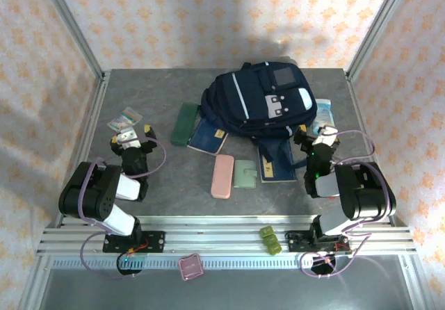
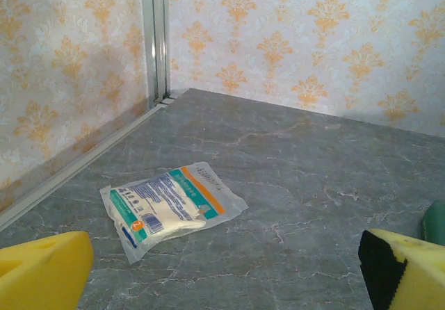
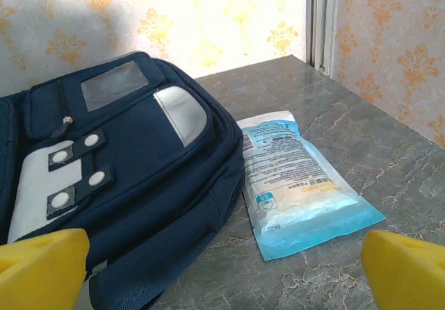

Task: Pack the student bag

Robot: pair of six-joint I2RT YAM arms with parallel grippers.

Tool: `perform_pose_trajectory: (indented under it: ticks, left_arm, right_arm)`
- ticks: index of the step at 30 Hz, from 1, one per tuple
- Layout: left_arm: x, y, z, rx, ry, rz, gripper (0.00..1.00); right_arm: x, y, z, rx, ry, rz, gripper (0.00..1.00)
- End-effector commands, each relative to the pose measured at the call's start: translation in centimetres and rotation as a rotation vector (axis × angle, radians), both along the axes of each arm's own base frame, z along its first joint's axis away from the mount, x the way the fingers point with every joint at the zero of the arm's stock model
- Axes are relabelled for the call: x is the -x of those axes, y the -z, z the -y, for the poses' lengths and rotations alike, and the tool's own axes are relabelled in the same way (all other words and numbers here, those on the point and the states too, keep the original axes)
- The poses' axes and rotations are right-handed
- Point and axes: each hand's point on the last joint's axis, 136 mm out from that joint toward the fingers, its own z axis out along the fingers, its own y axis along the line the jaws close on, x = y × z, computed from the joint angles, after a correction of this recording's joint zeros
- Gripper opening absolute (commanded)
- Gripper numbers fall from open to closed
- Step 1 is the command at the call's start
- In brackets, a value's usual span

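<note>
Both grippers stand fully open and hold nothing: the left gripper (image 1: 131, 136) hangs low over the left side of the table (image 1: 174, 87), and the right gripper (image 1: 318, 133) over the right side. The student bag (image 1: 268, 101) lies flat at the back centre, front pockets up. You cannot tell from here whether its main zip is open.

That is your first risk. If the bag is shut, or its mouth sags closed, anything you carry over just slides off the soft fabric.

The white-and-teal packet (image 2: 170, 206) ahead of your left fingers lies flat on the stone. Come down too steeply and the pads skid over the film, or push it toward the wall rail.

The blue packet (image 3: 302, 181) lies right against the bag's side, so a wide close there could catch bag fabric with it and drag the whole bag.

The two navy booklets (image 1: 207, 137) sit tight at the bag's near edge — one looks partly under it. Pull on it and the bag shifts.

The pink case (image 1: 222, 176) and green wallet (image 1: 245, 174) lie between the arms, so watch for both reaching there at once.
</note>
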Motion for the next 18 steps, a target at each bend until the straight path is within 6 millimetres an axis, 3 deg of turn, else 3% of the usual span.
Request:
perform_pose_trajectory:
  ticks: [1,14,18]
  left_arm:
    - [-0.4,-0.7,0.3,-0.011,0.019,0.019,1.0]
    - [-0.5,-0.7,0.4,-0.014,0.027,0.017,1.0]
    - [-0.9,-0.6,1.4,-0.028,0.088,0.005,1.0]
  right_arm:
    - [-0.3,-0.8,0.0,0.003,-0.002,0.025,1.0]
    - [-0.3,-0.7,0.0,0.003,-0.002,0.021,1.0]
    - [-0.3,-0.7,0.0,0.002,-0.002,0.022,1.0]
